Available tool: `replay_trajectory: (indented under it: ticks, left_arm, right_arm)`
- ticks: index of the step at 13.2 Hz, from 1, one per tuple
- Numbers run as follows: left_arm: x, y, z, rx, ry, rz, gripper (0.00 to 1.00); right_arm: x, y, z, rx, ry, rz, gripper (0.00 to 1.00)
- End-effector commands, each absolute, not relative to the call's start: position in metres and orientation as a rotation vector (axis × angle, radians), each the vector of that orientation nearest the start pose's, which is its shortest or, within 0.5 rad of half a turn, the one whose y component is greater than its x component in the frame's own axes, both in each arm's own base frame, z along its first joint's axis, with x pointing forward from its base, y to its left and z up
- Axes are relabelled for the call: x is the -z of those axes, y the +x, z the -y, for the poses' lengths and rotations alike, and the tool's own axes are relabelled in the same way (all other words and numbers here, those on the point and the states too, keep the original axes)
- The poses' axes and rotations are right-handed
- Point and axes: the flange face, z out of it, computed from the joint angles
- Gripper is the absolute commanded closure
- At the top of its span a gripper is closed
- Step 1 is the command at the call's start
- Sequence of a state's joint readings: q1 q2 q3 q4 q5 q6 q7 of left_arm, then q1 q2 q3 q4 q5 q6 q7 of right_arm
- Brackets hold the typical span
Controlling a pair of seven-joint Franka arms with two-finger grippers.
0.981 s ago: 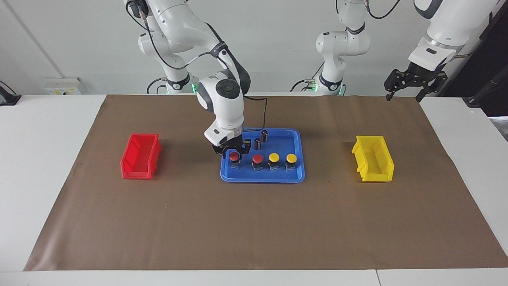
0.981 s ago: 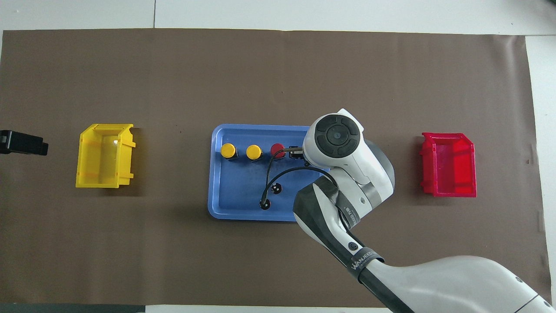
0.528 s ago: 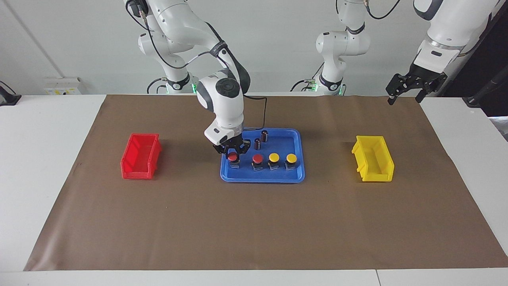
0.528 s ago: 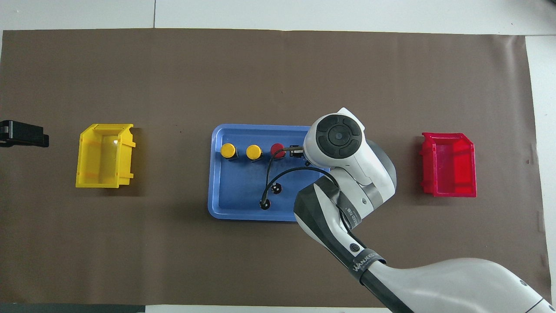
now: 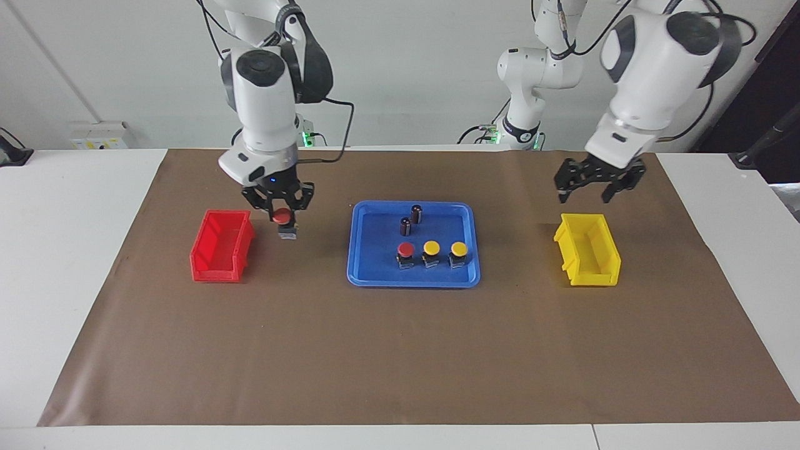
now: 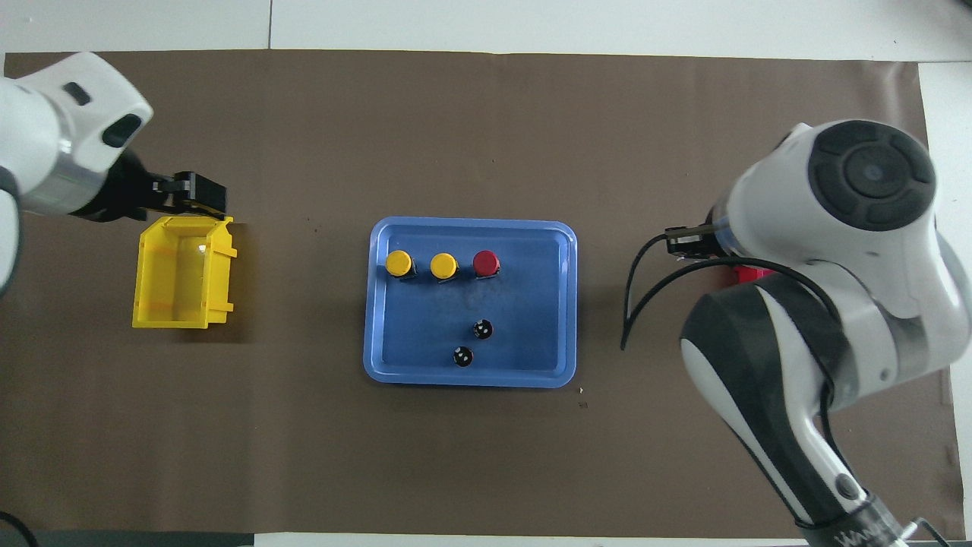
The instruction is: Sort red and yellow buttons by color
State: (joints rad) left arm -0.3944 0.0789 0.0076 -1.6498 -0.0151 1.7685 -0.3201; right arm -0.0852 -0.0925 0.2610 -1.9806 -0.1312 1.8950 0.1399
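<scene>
Right gripper (image 5: 279, 201): raised over the brown mat (image 5: 400, 350), just beside the red bin (image 5: 220, 246) on the side toward the blue tray (image 5: 413, 278); fingers closed on a red button.
Held red button (image 5: 284, 218): hung in the air under the right gripper, cap up, dark base below; not in the red bin and not in the tray.
Left gripper (image 5: 592, 180): in the air over the edge of the yellow bin (image 5: 587, 250) that lay farther from the robots; fingers spread, holding nothing.
Second red button (image 5: 405, 250): stood upright in the tray, at the end of the row toward the right arm.
Yellow buttons: two (image 5: 431, 248) (image 5: 459, 249), upright in the same row, beside the red one, toward the left arm's end.
Dark cylinders: two (image 5: 416, 213) (image 5: 405, 226), upright in the tray, nearer the robots than the row of buttons.
Red bin: on the mat toward the right arm's end; mostly hidden by the right arm in the overhead view.
Yellow bin: on the mat toward the left arm's end; no buttons inside.
</scene>
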Motion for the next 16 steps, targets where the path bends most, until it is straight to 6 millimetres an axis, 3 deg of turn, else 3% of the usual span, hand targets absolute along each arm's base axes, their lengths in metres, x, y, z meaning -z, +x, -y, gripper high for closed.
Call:
replay_trajectory:
  ticks: [1, 2, 3, 4, 6, 9, 12, 16]
  left_arm:
    - [-0.511, 0.525, 0.323, 0.081, -3.205, 0.010, 0.11]
    - [-0.490, 0.518, 0.353, 0.075, -3.206, 0.025, 0.14]
    - [-0.475, 0.509, 0.366, 0.059, -3.201, -0.005, 0.16]
    - [-0.453, 0.501, 0.366, 0.046, -3.194, -0.020, 0.20]
    - [-0.434, 0.502, 0.363, 0.069, -3.202, -0.018, 0.21]
    - [-0.404, 0.505, 0.357, 0.081, -3.200, -0.022, 0.21]
    - [-0.396, 0.511, 0.342, 0.080, -3.197, -0.043, 0.26]
    - [-0.363, 0.512, 0.342, 0.097, -3.200, -0.040, 0.27]
  right_arm:
    - [-0.481, 0.492, -0.008, -0.034, -3.245, 0.150, 0.84]
    - [-0.477, 0.488, 0.005, -0.017, -3.237, 0.150, 0.84]
    - [-0.467, 0.481, 0.018, 0.002, -3.236, 0.162, 0.84]
    - [-0.459, 0.473, 0.028, 0.008, -3.234, 0.193, 0.84]
    - [-0.443, 0.466, 0.058, 0.024, -3.219, 0.210, 0.84]
    - [-0.420, 0.464, 0.058, 0.065, -3.219, 0.209, 0.84]
    - [-0.387, 0.463, 0.059, 0.090, -3.212, 0.212, 0.84]
    - [-0.362, 0.459, 0.055, 0.076, -3.203, 0.226, 0.84]
